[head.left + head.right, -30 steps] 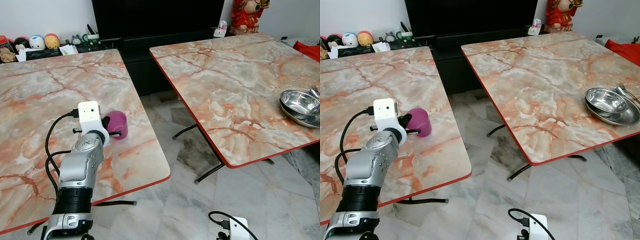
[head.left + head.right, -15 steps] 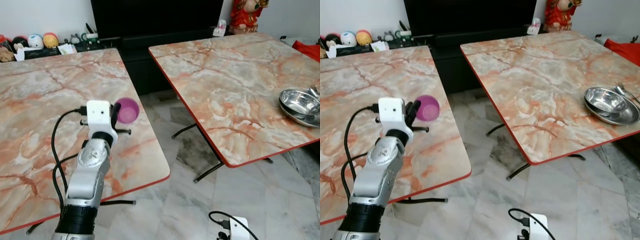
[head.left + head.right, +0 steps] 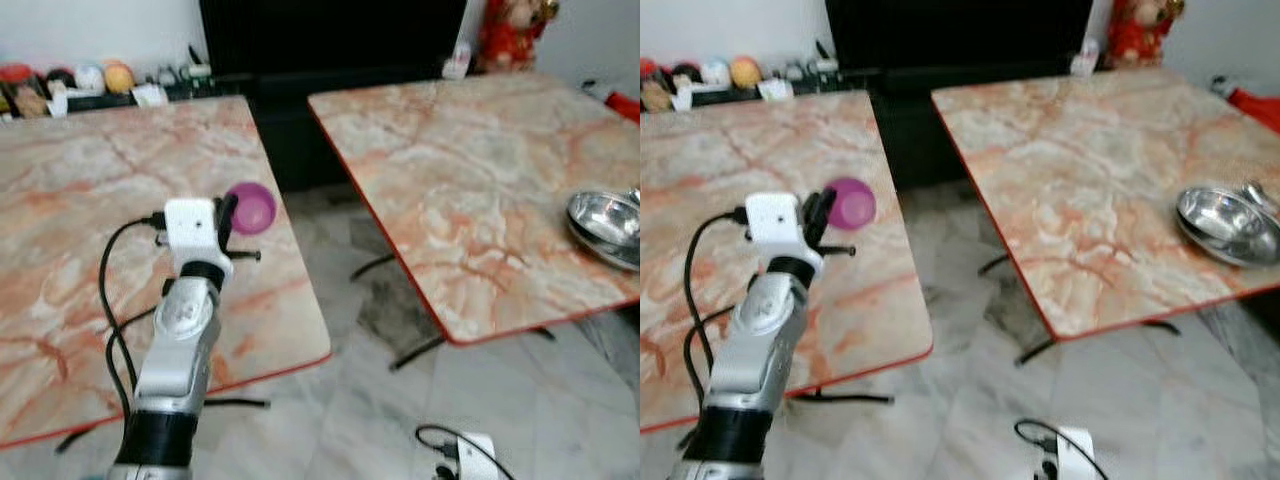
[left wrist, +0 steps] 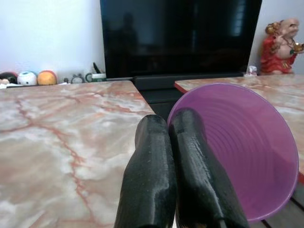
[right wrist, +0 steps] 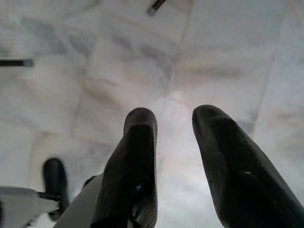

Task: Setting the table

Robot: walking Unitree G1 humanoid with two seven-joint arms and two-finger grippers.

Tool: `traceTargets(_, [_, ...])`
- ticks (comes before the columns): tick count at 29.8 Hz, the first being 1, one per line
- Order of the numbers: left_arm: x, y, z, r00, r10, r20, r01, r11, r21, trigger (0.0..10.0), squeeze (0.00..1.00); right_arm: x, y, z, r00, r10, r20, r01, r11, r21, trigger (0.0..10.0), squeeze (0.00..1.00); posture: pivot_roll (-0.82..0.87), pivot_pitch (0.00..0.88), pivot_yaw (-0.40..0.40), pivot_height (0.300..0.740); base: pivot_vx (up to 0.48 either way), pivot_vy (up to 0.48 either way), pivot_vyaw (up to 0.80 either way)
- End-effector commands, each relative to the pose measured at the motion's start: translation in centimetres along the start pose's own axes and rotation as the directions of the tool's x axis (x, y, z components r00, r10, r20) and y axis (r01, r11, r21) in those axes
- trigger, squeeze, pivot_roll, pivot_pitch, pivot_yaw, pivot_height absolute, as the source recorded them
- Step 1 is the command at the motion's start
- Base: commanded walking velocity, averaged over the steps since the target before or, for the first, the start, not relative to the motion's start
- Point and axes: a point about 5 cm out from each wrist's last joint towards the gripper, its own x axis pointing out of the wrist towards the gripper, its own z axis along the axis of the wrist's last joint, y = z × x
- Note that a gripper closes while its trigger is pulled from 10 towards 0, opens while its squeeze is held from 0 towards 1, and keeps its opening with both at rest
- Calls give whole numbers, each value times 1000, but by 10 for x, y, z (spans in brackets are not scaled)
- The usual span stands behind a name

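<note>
Head view: two marble-pattern tables, red edging, grey marble floor between. Left gripper holds purple cup above left table. Steel bowls on right table edge.
Left wrist: fingers pinch cup rim; black TV behind.
Right wrist: right gripper fingers apart over floor.

**Silver arms, black fingers, white wrist boxes**

The left arm is a rounded silver casing that narrows towards the wrist, with a ribbed black collar near its lower end. On the wrist sits a white box with small dark dots on its face. A black cable loops from that box down alongside the silver casing. The left gripper has two long, glossy black fingers with rounded tips. The right gripper has matching black fingers, beside a pale grey housing.
</note>
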Motion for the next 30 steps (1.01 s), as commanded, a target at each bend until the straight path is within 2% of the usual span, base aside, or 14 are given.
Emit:
traceTargets(1, [0, 0, -1, 1000, -5, 4, 5, 1000, 18, 10000, 0, -1, -1, -4, 1000, -2, -16, 2, 1000, 4, 10000, 0, 90, 0, -9, 740, 0, -472, 0])
traceTargets(6, [1, 1, 0, 1000, -2, 14, 2, 1000, 14, 10000, 0, -1, -1, -3, 1000, 2, -13, -2, 1000, -28, 10000, 0, 90, 0, -10, 740, 0, -472, 88])
traceTargets(14, [5, 0, 0, 1000, -1, 21, 0, 1000, 1, 10000, 0, -1, -1, -3, 1000, -2, -14, 2, 1000, -28, 10000, 0, 88, 0, -11, 740, 0, -472, 766])
traceTargets(16, [5, 0, 0, 1000, -1, 25, 1, 1000, 3, 10000, 0, -1, -1, -5, 1000, -2, -23, 2, 1000, 15, 10000, 0, 88, 0, -13, 740, 0, -472, 0])
traceTargets(19, [6, 0, 0, 1000, 1, 30, -1, 1000, 3, 10000, 0, -1, -1, -5, 1000, 0, -23, -1, 1000, -9, 10000, 0, 89, 0, -13, 740, 0, -472, 0])
traceTargets(30, [8, 4, 0, 999, -8, 31, 7, 1000, 15, 10000, 0, -1, -1, -5, 1000, 3, -20, -3, 1000, 3, 10000, 0, 88, 0, -7, 740, 0, -472, 0])
